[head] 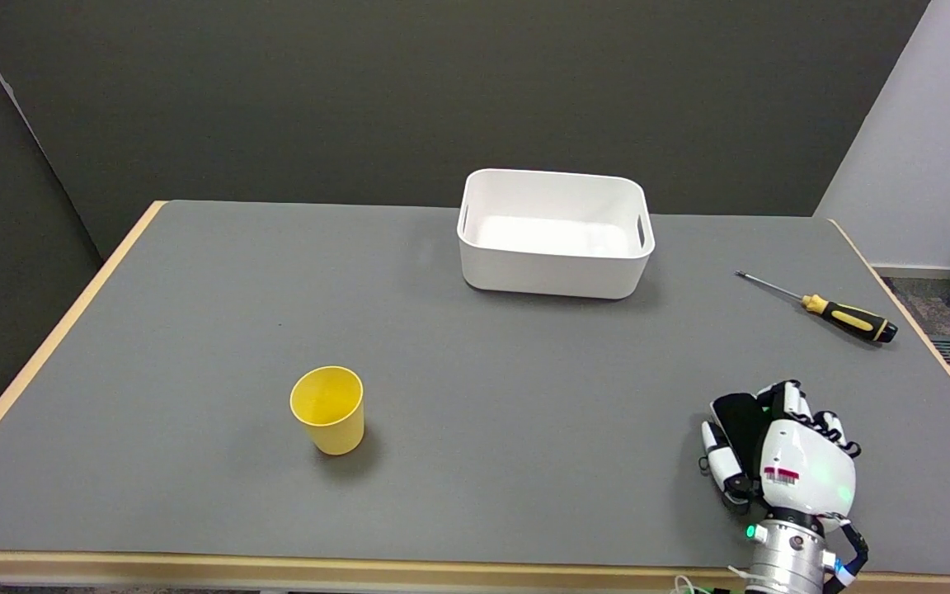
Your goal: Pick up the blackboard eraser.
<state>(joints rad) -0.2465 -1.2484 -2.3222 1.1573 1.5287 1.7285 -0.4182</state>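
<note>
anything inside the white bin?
The white bin looks empty: the visible part of its bright floor and far wall is bare. The near wall covers the front strip of the floor, so something flat lying there could not be seen.

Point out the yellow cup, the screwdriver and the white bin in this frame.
yellow cup (329, 411), head view, front wall.
screwdriver (849, 317), head view, yellow-black handle.
white bin (553, 268), head view, near outer wall.

Single high head view from the near edge, angled down across the table (524, 429), seemingly mid-distance.
</note>
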